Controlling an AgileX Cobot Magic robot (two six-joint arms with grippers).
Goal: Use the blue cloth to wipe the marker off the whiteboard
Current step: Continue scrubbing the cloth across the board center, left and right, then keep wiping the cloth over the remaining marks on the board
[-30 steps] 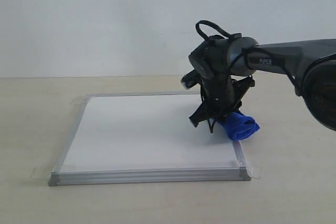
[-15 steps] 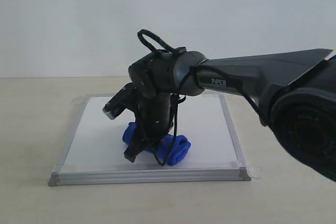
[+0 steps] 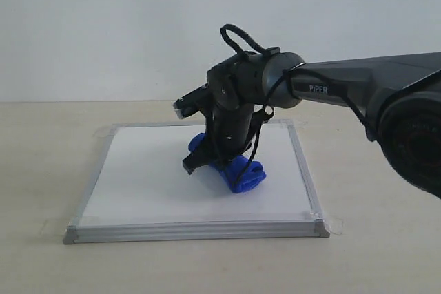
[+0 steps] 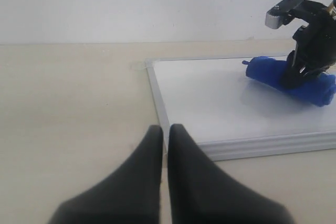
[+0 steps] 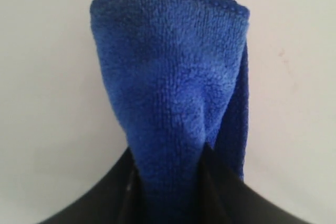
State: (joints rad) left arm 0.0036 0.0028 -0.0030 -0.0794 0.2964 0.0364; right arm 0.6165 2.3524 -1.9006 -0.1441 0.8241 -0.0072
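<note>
The whiteboard [image 3: 145, 184] lies flat on the table, silver-framed, and its visible surface is mostly white; faint reddish marks show right of the cloth in the right wrist view. My right gripper [image 3: 219, 163] points down at the board's middle, shut on the blue cloth [image 3: 240, 173], which is pressed on the board as a plush roll. Up close the blue cloth [image 5: 173, 98] fills the right wrist view, pinched between the dark fingers [image 5: 105, 198]. My left gripper [image 4: 165, 129] is shut and empty, hovering over bare table just off the whiteboard [image 4: 210, 103] frame's near edge; the blue cloth [image 4: 273, 74] shows there too.
Clear tape tabs [image 3: 335, 225] stick out at the board's corners. The beige table [image 3: 386, 253] surrounds the board, with a white wall behind. The right arm [image 3: 358, 80] stretches in from the right above the board's right side.
The right gripper with the cloth swept from the board's right edge to the front left, then back up and right to the board's middle.
</note>
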